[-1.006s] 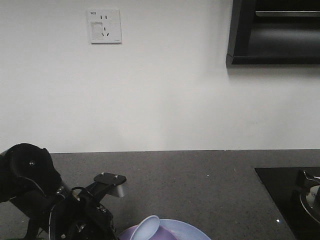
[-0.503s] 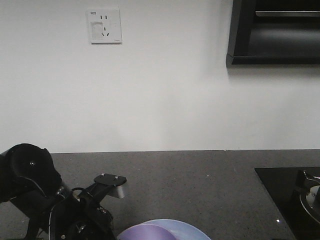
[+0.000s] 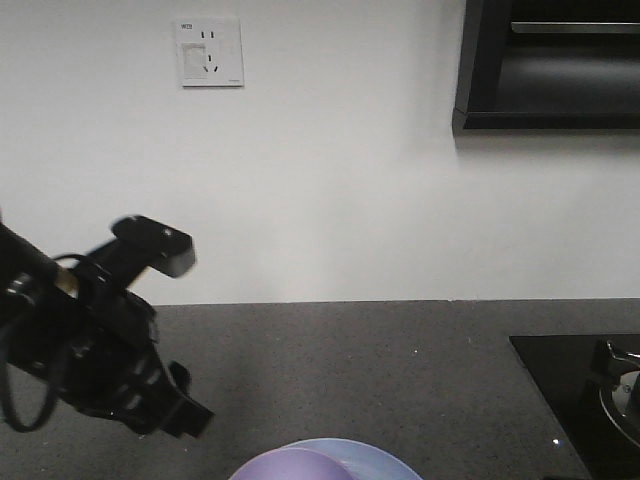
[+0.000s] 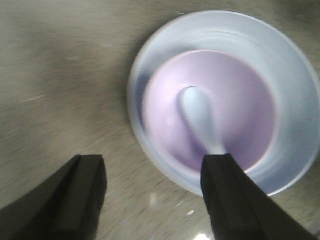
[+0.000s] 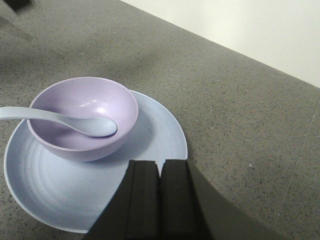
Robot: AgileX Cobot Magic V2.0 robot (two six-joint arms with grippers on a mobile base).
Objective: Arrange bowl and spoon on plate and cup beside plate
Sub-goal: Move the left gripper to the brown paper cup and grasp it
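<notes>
A small, glossy lavender bowl sits on a wider pale blue plate with faint concentric rings. Both rest on a dark grey speckled countertop. A pale bluish-white spoon lies inside the bowl, its scoop at the bottom and its handle leaning out over the rim. The left gripper hovers above the dishes, jaws spread wide, holding nothing. The right gripper hangs by the plate's edge, jaws pressed together and empty.
</notes>
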